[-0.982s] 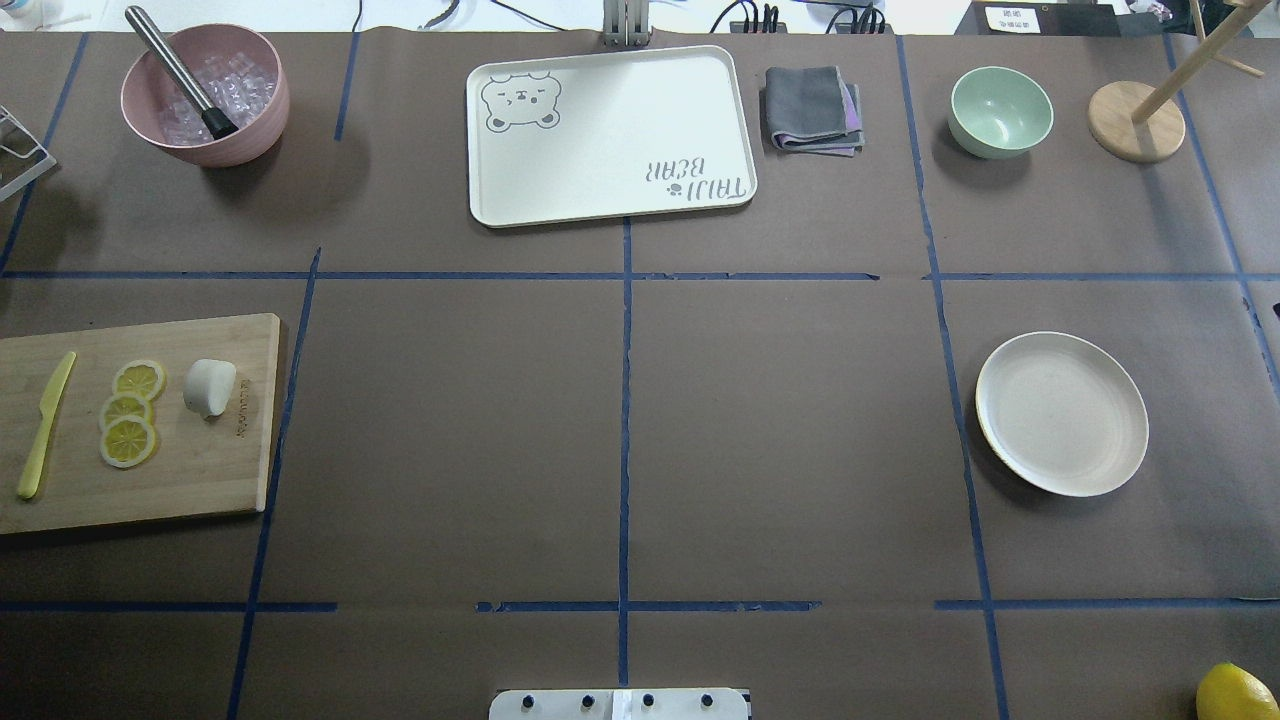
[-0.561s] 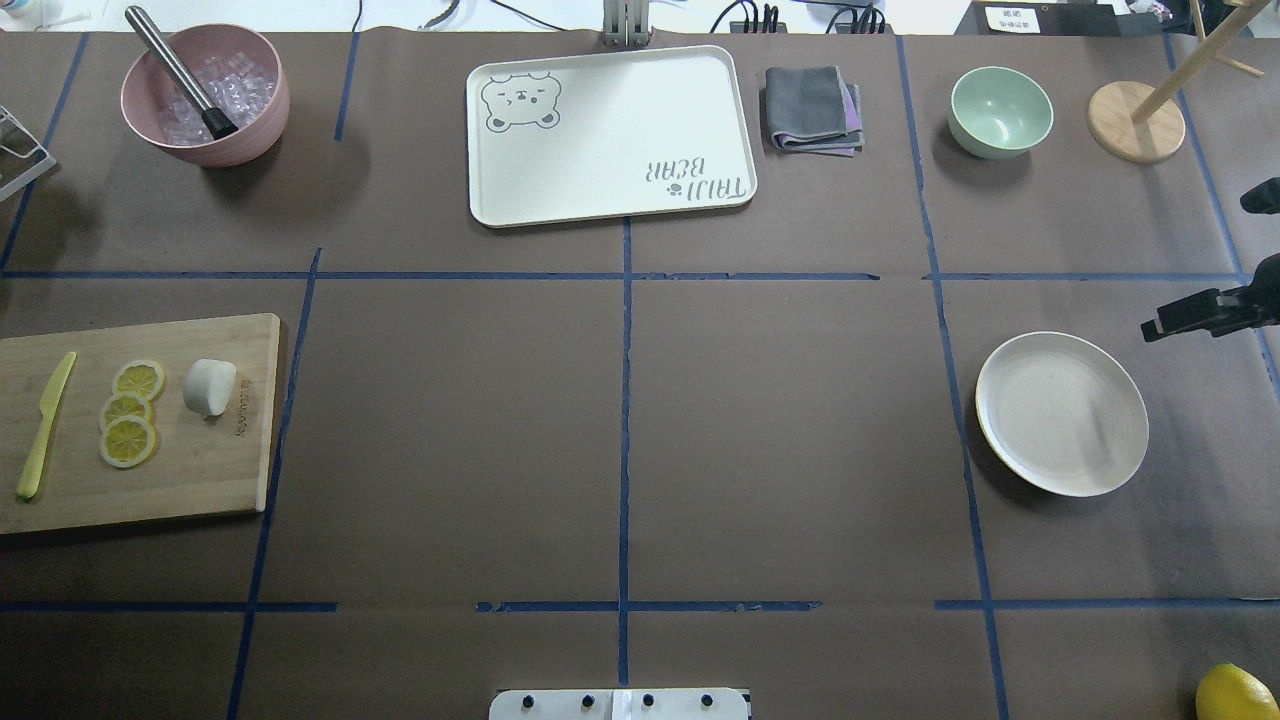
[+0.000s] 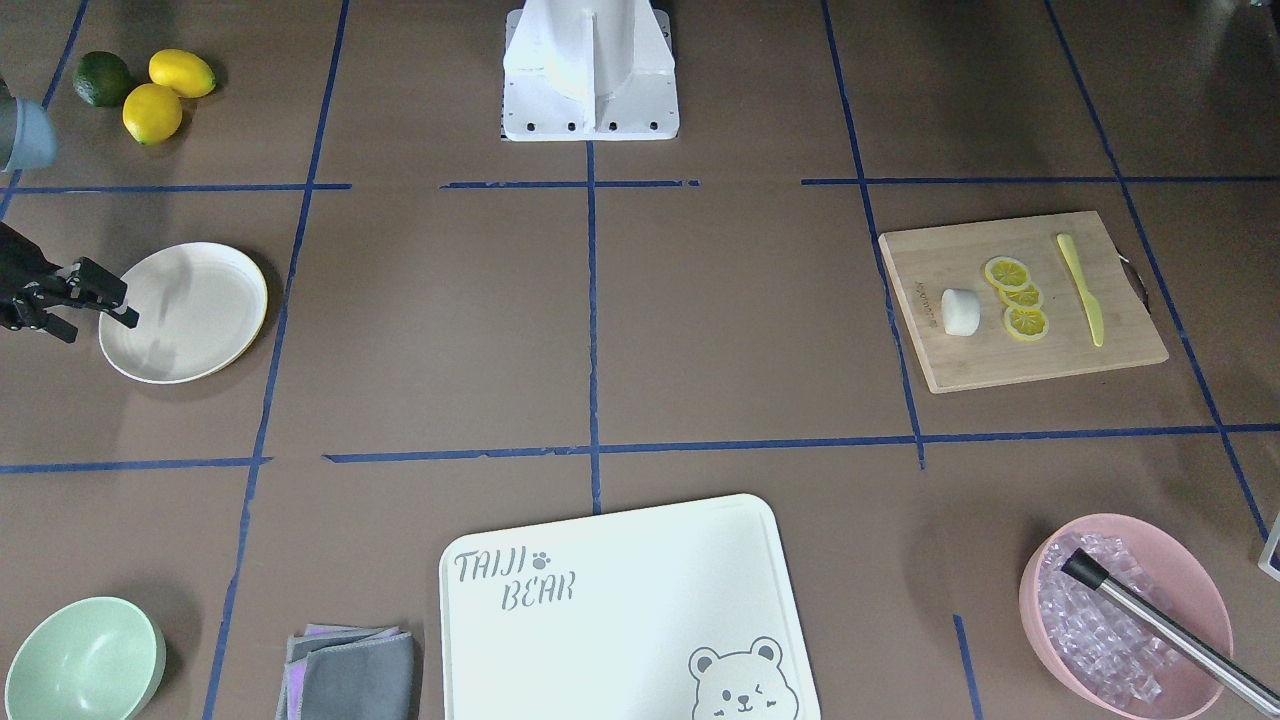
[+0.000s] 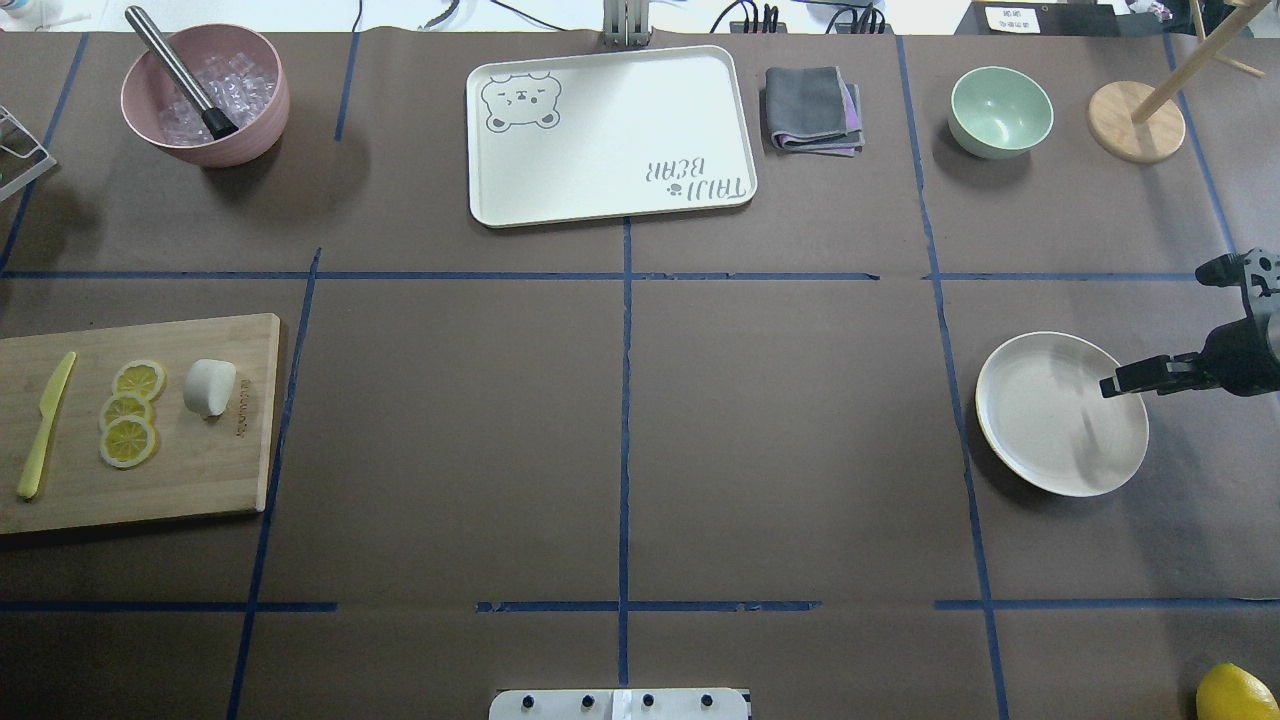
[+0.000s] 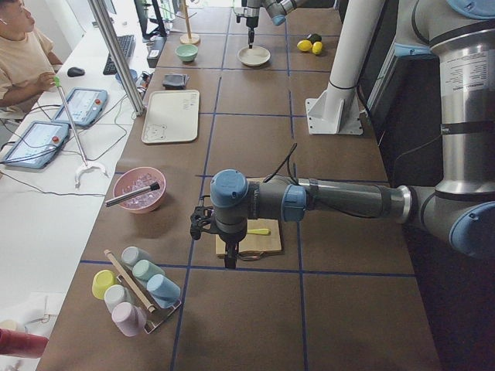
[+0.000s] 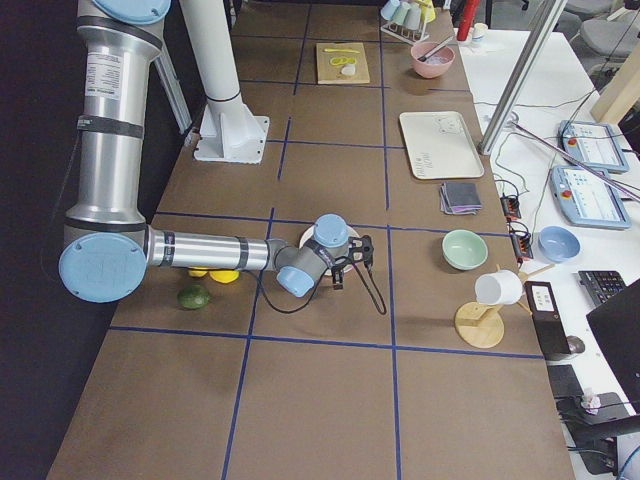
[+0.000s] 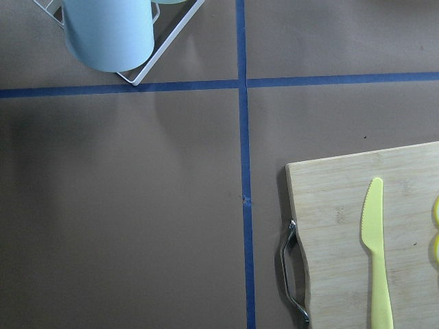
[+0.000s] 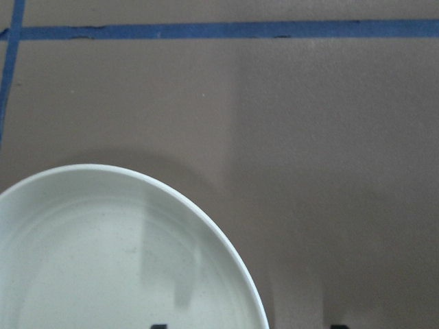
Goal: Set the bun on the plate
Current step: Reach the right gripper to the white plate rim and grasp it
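Observation:
The white bun (image 4: 209, 387) (image 3: 960, 311) lies on the wooden cutting board (image 4: 200, 470), just right of three lemon slices (image 4: 129, 412). The cream plate (image 4: 1040, 430) (image 3: 190, 320) (image 8: 103, 260) sits bare far to the right. My right gripper (image 4: 1112, 386) (image 3: 118, 305) hangs open at the plate's outer rim, one fingertip over the plate and one over the table. My left gripper (image 5: 230, 256) shows only in the exterior left view, above the board's handle end, and it is open. The left wrist view shows the board end and a yellow knife (image 7: 377, 253); the bun is out of it.
A pink bowl of ice with a metal tool (image 4: 205, 95), the bear tray (image 4: 610, 135), a folded grey cloth (image 4: 812, 110), a green bowl (image 4: 1000, 110) and a wooden stand (image 4: 1137, 120) line the far edge. Lemons (image 3: 165, 90) lie near the base. A cup rack (image 7: 110, 27) stands beyond the board.
The right gripper came in from the right edge and moved down and inward to the plate's rim. Bun, board and plate have not moved.

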